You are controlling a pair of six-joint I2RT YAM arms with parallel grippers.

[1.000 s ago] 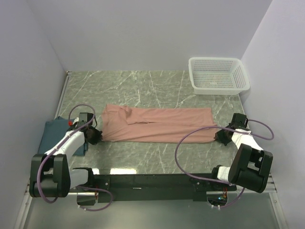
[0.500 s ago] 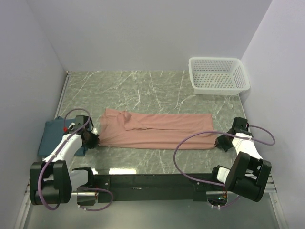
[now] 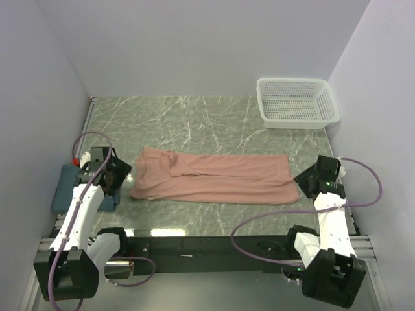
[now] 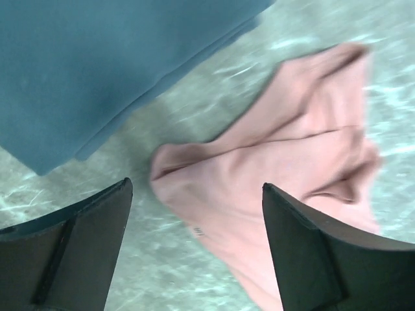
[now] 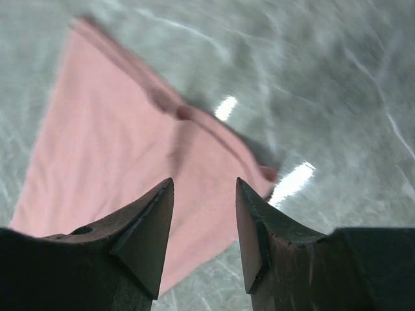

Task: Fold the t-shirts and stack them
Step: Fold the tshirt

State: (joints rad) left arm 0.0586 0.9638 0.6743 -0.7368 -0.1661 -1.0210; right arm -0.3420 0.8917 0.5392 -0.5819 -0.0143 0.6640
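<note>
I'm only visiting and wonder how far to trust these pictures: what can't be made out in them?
Teal shirt: top view, partly under the left arm; left wrist view, cut by the frame edge.
Pink shirt print: left wrist view, too small to read.
Pink shirt's corner: right wrist view, blurred.
Basket contents: top view, too small to tell.

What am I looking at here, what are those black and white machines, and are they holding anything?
Those are two robot arms bolted at the near edge of a green marbled table. One picture looks down from above; the other two come from wrist cameras, each seeing its own fingers. A long salmon-pink cloth t-shirt lies flat between the arms, a dark teal cloth t-shirt sits at the left, and a white plastic mesh basket stands in the far right corner. The left claw and right claw are both open, holding nothing.
</note>
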